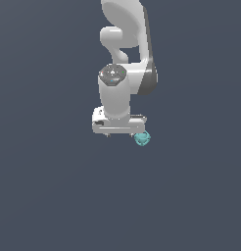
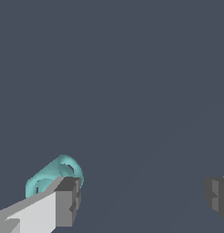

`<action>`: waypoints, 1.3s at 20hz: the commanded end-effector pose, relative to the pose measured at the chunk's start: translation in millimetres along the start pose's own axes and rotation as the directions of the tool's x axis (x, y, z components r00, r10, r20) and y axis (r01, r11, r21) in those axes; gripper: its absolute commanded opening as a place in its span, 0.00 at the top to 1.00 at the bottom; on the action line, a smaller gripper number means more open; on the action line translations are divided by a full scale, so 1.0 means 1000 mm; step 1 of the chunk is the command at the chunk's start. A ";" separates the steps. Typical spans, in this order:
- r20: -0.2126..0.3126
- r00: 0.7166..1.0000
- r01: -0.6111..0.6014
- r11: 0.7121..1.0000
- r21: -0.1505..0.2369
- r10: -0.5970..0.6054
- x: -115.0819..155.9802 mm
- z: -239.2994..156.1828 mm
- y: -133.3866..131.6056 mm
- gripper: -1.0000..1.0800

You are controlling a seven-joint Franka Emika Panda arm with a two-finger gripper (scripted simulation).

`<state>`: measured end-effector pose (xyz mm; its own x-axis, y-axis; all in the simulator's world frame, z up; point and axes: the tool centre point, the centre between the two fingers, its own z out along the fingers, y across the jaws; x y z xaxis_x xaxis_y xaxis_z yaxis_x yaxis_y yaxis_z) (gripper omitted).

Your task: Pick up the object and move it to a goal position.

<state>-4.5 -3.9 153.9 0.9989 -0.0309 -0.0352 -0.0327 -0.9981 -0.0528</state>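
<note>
Object (image 2: 52,175) sits beside one claw (image 2: 141,198) finger on plain slate-grey ground (image 1: 54,196).

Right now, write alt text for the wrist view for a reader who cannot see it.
A small teal object sits just behind one gray-tipped finger of the gripper, outside the wide gap between the fingers. The other finger shows only at the picture's edge, and nothing lies between them but plain dark gray ground.

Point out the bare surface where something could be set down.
Nearly all of it is bare: the dark surface runs clear on every side. The only crowded spot is under the end effector, open, where the teal object sits beside one finger.
</note>
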 end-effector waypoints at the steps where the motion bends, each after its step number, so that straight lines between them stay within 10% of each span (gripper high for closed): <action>1: 0.000 1.000 0.021 1.000 -0.003 -0.021 -0.001 0.003 -0.004 0.04; 10: -0.001 0.971 0.239 0.971 -0.030 -0.239 -0.019 0.028 -0.043 0.04; 26: 0.006 0.783 0.622 0.781 -0.063 -0.622 -0.065 0.072 -0.115 0.04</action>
<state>-66.0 114.4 91.3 0.8118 0.5840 -0.0016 0.5840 -0.8118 -0.0017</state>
